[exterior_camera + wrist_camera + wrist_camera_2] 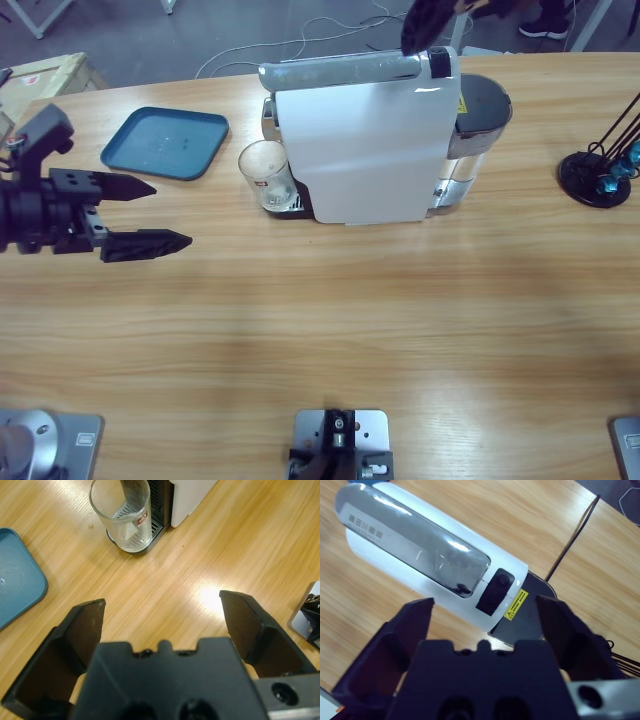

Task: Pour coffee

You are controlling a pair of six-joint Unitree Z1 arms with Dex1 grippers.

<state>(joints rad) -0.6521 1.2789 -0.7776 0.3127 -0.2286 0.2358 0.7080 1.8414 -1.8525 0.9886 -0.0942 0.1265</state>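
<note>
Glass [121, 514] sits on the machine's [365, 150] drip tray, ahead of the left fingers [165, 611], spread and empty. Right fingers [485, 611] gape above the machine. Can't spot coffee yet; pouring looks undone.

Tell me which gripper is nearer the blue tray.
Left. The left gripper hangs open just beside the blue tray, toward the table's near side. The right gripper is over the coffee machine, which stands beyond the glass from the tray.
</note>
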